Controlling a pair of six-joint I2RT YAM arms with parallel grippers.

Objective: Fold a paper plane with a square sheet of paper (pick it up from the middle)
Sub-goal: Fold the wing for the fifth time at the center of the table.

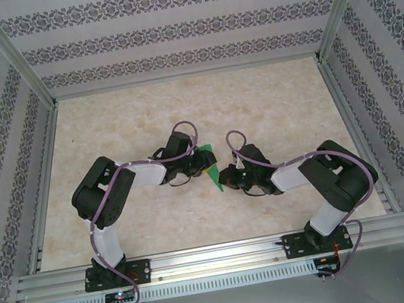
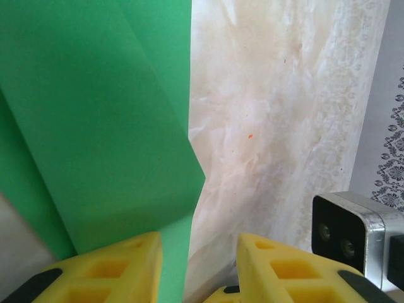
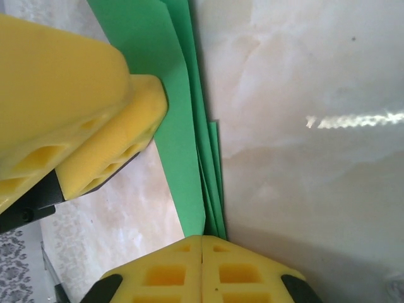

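Note:
The green paper [image 1: 213, 170] is folded into a long narrow layered strip with creases, close to a paper plane shape, standing off the table between the two arms. My right gripper [image 3: 202, 243] is shut on its narrow end, where several layers [image 3: 189, 158] run into the closed yellow fingers. My left gripper [image 2: 199, 265] stands open. The paper's broad folded part [image 2: 95, 126] lies over its left finger [image 2: 107, 271], and a strip of green reaches into the gap. In the top view the left gripper [image 1: 198, 164] and right gripper [image 1: 226, 177] meet at the paper.
The beige marble-patterned tabletop [image 1: 203, 113] stretches out behind the arms, bounded by patterned walls and aluminium rails [image 1: 219, 260]. The right arm's wrist camera [image 2: 353, 230] sits close beside my left gripper. The left gripper's yellow fingers [image 3: 76, 107] crowd the right wrist view.

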